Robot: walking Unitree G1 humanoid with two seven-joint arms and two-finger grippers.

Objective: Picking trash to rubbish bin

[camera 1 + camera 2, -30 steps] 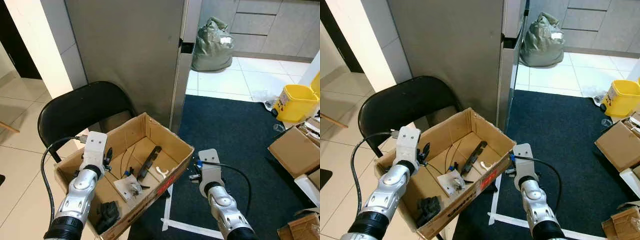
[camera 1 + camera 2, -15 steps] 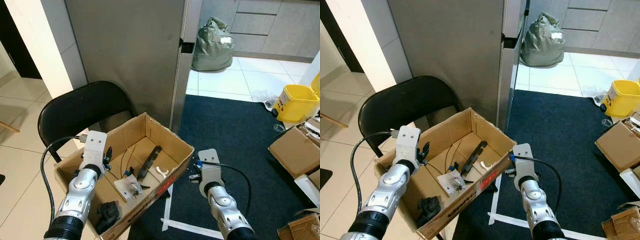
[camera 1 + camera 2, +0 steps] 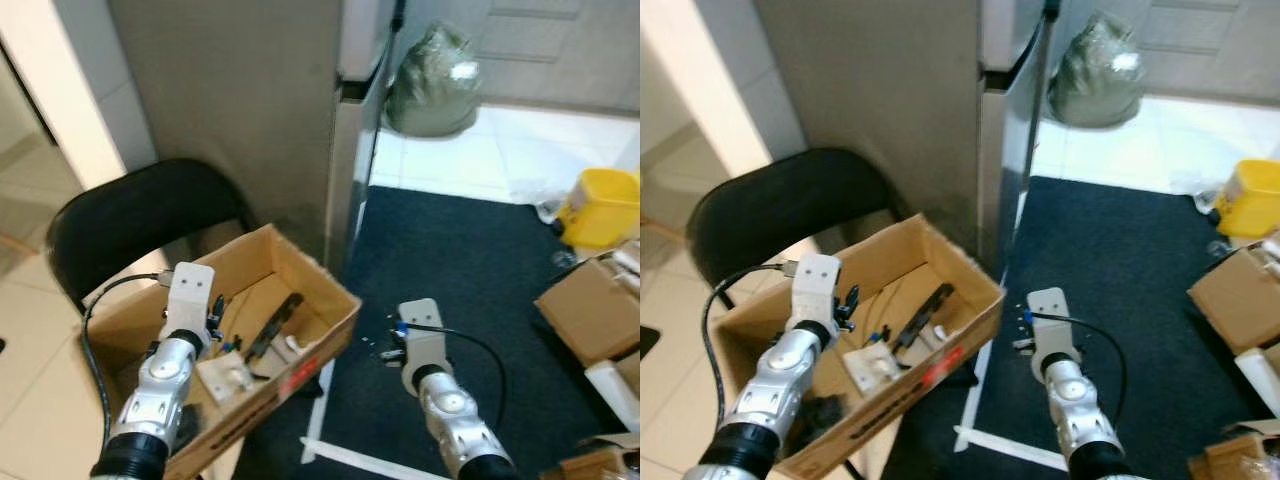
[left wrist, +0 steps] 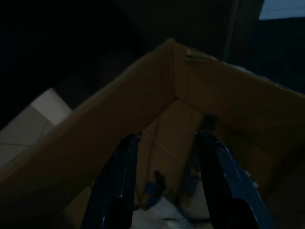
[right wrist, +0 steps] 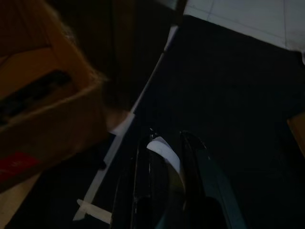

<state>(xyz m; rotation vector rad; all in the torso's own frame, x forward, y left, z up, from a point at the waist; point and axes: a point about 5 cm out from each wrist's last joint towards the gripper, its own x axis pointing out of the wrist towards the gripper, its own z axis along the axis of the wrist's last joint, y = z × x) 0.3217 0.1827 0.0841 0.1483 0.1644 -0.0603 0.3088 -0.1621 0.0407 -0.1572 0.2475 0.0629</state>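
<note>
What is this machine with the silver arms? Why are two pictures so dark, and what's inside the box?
It's a walking robot that tidies up. The two bright pictures come from cameras in its head, looking down at its arms. The dark ones come from cameras on its wrists. A cardboard box sits on a black chair, with a black strip and scraps inside. The left tool hangs open over the box. The right tool seems to pinch a white scrap.
</note>
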